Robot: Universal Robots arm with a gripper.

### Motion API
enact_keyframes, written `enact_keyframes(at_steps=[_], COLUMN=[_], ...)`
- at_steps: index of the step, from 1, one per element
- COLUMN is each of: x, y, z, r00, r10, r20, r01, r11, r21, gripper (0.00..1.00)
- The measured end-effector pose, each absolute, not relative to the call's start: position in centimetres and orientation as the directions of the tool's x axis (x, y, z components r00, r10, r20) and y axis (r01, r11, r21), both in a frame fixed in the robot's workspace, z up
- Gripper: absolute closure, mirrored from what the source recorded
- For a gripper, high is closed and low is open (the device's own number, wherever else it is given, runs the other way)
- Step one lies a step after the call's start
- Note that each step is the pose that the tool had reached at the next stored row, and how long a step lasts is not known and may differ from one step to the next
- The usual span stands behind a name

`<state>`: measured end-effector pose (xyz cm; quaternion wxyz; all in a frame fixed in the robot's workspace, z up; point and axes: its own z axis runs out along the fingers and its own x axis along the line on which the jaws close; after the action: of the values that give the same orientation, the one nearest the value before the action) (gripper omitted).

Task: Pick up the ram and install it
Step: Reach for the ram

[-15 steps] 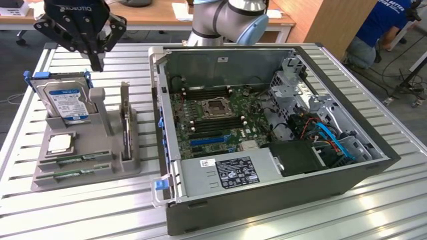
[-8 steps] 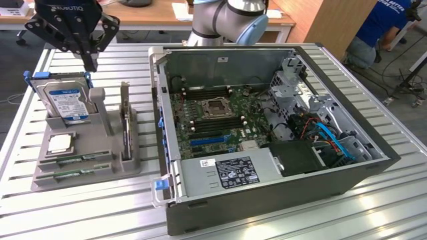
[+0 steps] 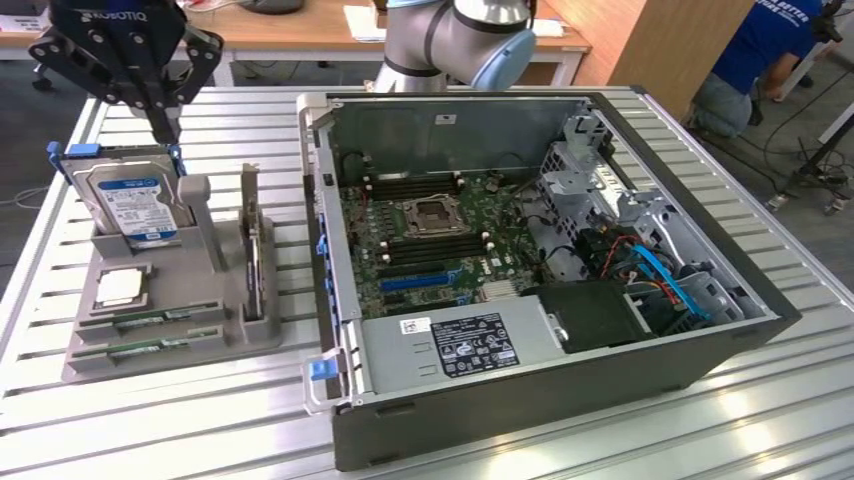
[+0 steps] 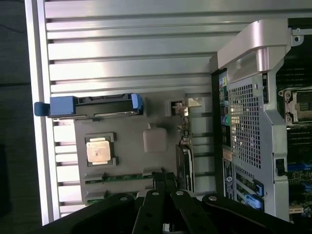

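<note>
Ram [image 3: 160,319] in grey holder [image 3: 140,367], hard drive [image 3: 134,205] (upright) nearby

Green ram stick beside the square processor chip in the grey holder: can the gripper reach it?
Probably yes: the green ram stick lies uncovered in the grey holder, over which the black gripper hangs, jaws shut.

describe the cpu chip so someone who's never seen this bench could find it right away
At the exterior view's left, beside the open computer case, stands a grey holder. The processor chip lies flat in it, between the upright hard drive and two green memory sticks. It is the only square, silvery piece there.
</note>
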<state>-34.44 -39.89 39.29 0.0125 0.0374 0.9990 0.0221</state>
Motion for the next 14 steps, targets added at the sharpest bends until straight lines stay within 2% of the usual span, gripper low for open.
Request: enact_keyframes(at_steps=[14], x=[-36.6], y=[-39.9], z=[39.3], r00=[-0.997], r10=[0.075], r20=[-0.023], r01=[0.074], r11=[0.996], r21=[0.045], gripper=[0.91])
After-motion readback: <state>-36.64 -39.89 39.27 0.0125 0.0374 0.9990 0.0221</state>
